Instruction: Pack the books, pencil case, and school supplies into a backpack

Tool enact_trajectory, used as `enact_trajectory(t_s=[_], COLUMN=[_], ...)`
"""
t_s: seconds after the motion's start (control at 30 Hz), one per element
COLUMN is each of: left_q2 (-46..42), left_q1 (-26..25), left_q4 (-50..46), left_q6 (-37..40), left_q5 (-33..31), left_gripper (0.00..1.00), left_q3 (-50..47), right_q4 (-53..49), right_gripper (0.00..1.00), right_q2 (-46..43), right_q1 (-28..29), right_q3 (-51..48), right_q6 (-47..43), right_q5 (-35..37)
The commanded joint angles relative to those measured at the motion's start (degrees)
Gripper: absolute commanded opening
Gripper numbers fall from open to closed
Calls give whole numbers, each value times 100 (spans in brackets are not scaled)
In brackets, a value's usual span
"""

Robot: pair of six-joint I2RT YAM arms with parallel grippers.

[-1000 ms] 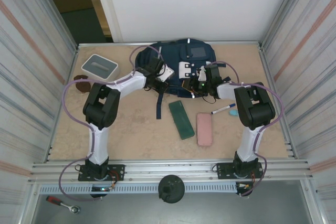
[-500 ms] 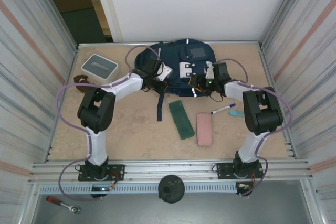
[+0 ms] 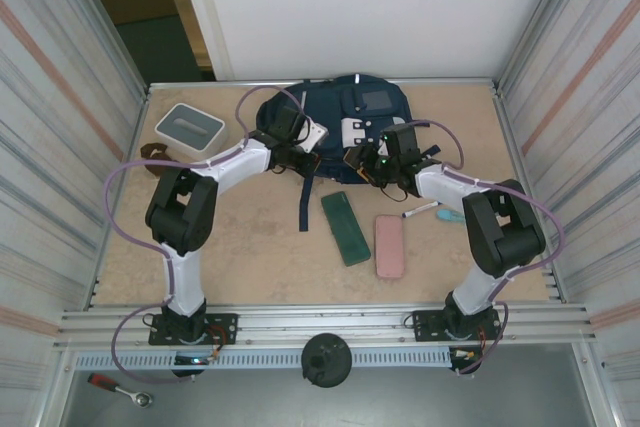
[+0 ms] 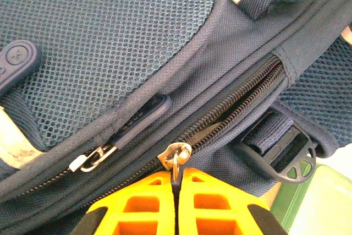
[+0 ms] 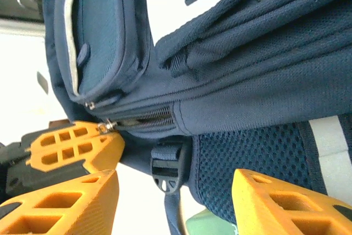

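Observation:
The navy backpack (image 3: 340, 92) lies flat at the back of the table. My left gripper (image 4: 177, 175) is shut on the metal zipper pull (image 4: 175, 153) of its main zip, which is parted a little beyond the slider. My right gripper (image 5: 173, 191) stands open at the backpack's (image 5: 264, 81) near edge, with a black strap buckle (image 5: 168, 169) between its fingers and untouched. A green pencil case (image 3: 345, 227), a pink case (image 3: 389, 245) and a white marker with a blue cap (image 3: 425, 209) lie on the table in front. The books are out of view.
A white-and-grey square box (image 3: 190, 125) sits at the back left with a brown object (image 3: 152, 155) beside it. A small teal item (image 3: 452, 215) lies by the marker. A dark strap (image 3: 303, 202) trails from the backpack toward the front. Striped walls close in both sides.
My right gripper has shifted left along the backpack's near edge and its jaws have widened. The left gripper keeps its hold on the zipper pull.

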Motion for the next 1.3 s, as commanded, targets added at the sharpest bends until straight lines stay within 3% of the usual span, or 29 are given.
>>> enact_trajectory(t_s=[0.0,0.2,0.5,0.77,0.97,1.13,1.27], left_q2=[-291,-309,-327,-291,-291,-309,-309], left_q1=[-114,-171,-173,-70,19,64,82], left_q4=[223,268,312,312,329,381,382], left_q6=[-88,-22,55,66,105,35,32], left_q5=[279,348,321,552,730,772,790], left_gripper=[0,0,0,0,0,0,0], left_q3=[17,28,-38,-2,19,14,18], right_q4=[223,340,-193,-1296,-1241,-525,-321], right_gripper=[55,50,49,47,51,53,54], right_q2=[282,664,637,-666,-919,-772,-453], right_q1=[76,243,366,554,603,617,587], right_q3=[69,180,531,498,328,-13,103], right_q6=[781,1210,252,-3218,-5992,-7502,-8128], right_q5=[339,600,950,1771,1670,1607,1379])
